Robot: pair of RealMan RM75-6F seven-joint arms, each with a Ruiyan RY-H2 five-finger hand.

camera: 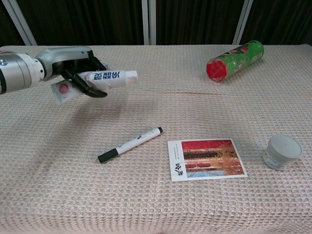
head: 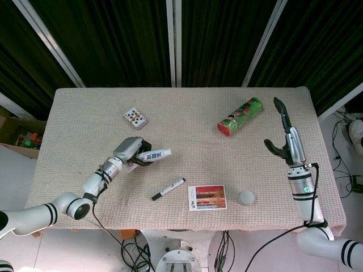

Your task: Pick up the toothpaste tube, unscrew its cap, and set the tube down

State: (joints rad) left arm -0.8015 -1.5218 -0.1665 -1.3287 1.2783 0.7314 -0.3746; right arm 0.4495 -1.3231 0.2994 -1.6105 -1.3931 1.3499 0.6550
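The white toothpaste tube [head: 154, 154] with blue print lies almost level in my left hand [head: 130, 151] over the table's left half. In the chest view the left hand [camera: 73, 63] grips the tube [camera: 108, 77] near its flat crimped end, and the nozzle end points right. A white cap sits on that end. My right hand [head: 285, 139] hangs above the right edge of the table with its fingers spread and nothing visible in it. The chest view does not show it.
A black-and-white marker [camera: 129, 145] lies mid-table beside a picture postcard [camera: 206, 159]. A small white jar [camera: 282, 151] stands at the front right. A green can with a red end [camera: 235, 60] lies at the back right. A card deck [head: 135, 118] sits at the back left.
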